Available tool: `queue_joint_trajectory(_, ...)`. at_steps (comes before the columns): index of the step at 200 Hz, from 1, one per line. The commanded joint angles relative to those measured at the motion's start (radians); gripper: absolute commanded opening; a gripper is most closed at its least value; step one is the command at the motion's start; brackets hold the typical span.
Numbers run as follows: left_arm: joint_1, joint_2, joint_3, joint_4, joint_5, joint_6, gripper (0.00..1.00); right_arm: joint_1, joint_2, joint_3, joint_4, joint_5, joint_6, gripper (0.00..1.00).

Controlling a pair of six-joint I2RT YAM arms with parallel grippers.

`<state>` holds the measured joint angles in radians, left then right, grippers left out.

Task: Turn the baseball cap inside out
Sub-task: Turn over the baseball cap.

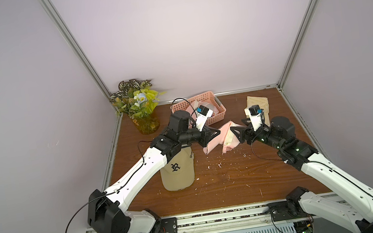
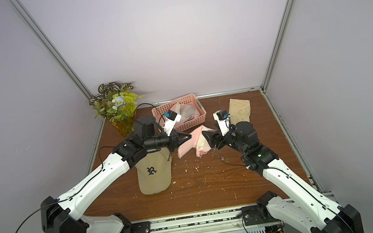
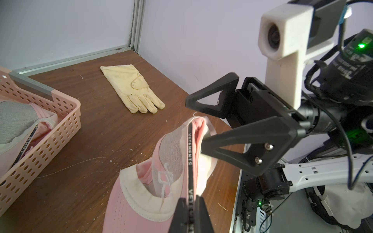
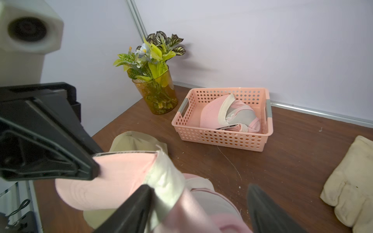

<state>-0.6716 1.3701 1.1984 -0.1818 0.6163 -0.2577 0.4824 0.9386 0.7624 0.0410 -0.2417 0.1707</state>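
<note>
In a top view, the pink cap [image 1: 216, 140] is at the middle of the table [image 1: 217, 192], between my left gripper [image 1: 218, 133] and right gripper [image 1: 236, 127]. Left wrist: my left fingers [image 3: 181, 213] pinch its black-taped seam. Right wrist: my right fingers [image 4: 133, 205] stand spread, cap fabric between them.

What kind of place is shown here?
Probably a robot test booth, not a home: plain walls on aluminium posts, two arms bolted to a rail, and props such as a pink basket.

Both top views look down on the table [image 1: 215, 180]; close wrist views face each other.
</note>
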Motion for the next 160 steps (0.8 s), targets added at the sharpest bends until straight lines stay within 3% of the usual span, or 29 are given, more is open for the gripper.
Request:
queue_joint_trajectory(1, -0.007, -0.017, 0.005, 0.084, 0.042, -0.006, 0.0, 0.001, 0.025, 0.006, 0.0, -0.116, -0.008, 0.78)
queue_joint_trajectory(19, -0.007, -0.013, 0.001, 0.101, 0.051, -0.012, 0.0, 0.0, 0.043, 0.007, 0.007, -0.154, -0.007, 0.66)
queue_joint_trajectory(41, -0.008, -0.012, -0.024, 0.147, 0.059, -0.034, 0.06, 0.001, 0.05, 0.014, 0.02, -0.188, 0.006, 0.33)
queue_joint_trajectory(56, -0.008, -0.013, -0.065, 0.192, 0.021, -0.057, 0.18, 0.001, 0.035, 0.014, 0.035, -0.174, 0.026, 0.11)
queue_joint_trajectory(70, -0.006, -0.015, -0.118, 0.244, -0.013, -0.071, 0.33, 0.001, 0.014, 0.013, 0.047, -0.148, 0.053, 0.0)
queue_joint_trajectory(110, -0.006, -0.076, -0.34, 0.483, -0.147, -0.139, 0.73, -0.001, -0.001, 0.043, 0.013, -0.144, 0.095, 0.0)
queue_joint_trajectory(135, -0.006, -0.145, -0.503, 0.715, -0.148, -0.204, 0.81, -0.001, -0.003, 0.051, 0.008, -0.154, 0.115, 0.0)
queue_joint_trajectory(160, -0.008, -0.174, -0.608, 0.859, -0.121, -0.23, 0.79, -0.001, 0.003, 0.052, 0.02, -0.197, 0.137, 0.0)
